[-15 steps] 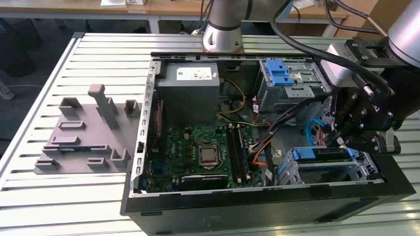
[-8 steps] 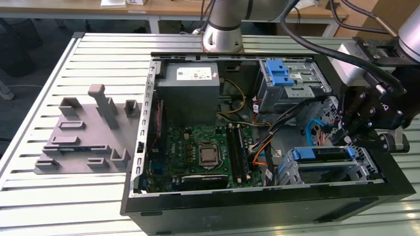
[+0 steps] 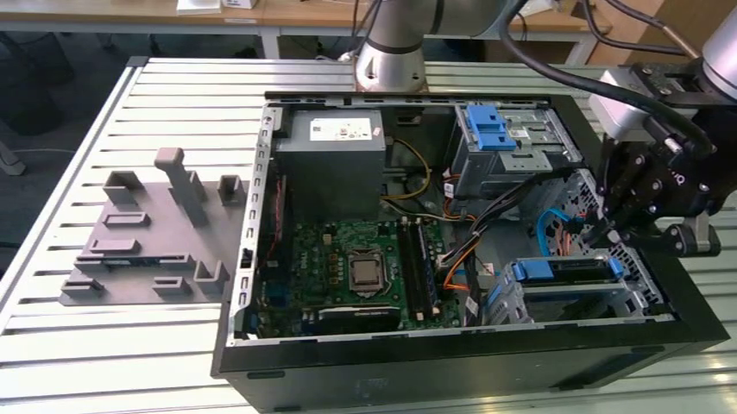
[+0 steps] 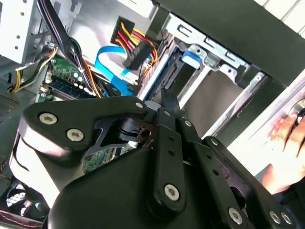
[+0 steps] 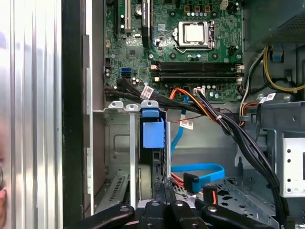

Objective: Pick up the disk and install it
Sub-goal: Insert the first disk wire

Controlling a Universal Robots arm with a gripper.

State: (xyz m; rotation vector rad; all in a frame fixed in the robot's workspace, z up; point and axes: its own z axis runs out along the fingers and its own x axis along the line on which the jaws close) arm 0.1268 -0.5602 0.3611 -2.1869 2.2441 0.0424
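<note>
The disk (image 3: 564, 270) sits edge-up in the lower drive cage of the open computer case, at the exterior view's right, with its blue rails showing. Its blue end tab (image 5: 152, 129) and dark edge also show in the first wrist view. In the second wrist view the disk (image 4: 187, 61) sits in the silver cage. My black gripper (image 3: 599, 231) hangs just above the disk's far end. The fingers (image 5: 164, 193) are pressed together with nothing between them, and their tips (image 4: 167, 101) are close to the disk's edge. I cannot tell if they touch it.
In the case (image 3: 265, 216) lie a grey power-supply box (image 3: 334, 159), a green motherboard (image 3: 357, 259), an upper cage with a blue latch (image 3: 489, 129), and loose cables (image 5: 200, 171). A grey fixture plate (image 3: 150, 241) lies on the slatted table. A person's hand (image 4: 288, 133) rests beside the case.
</note>
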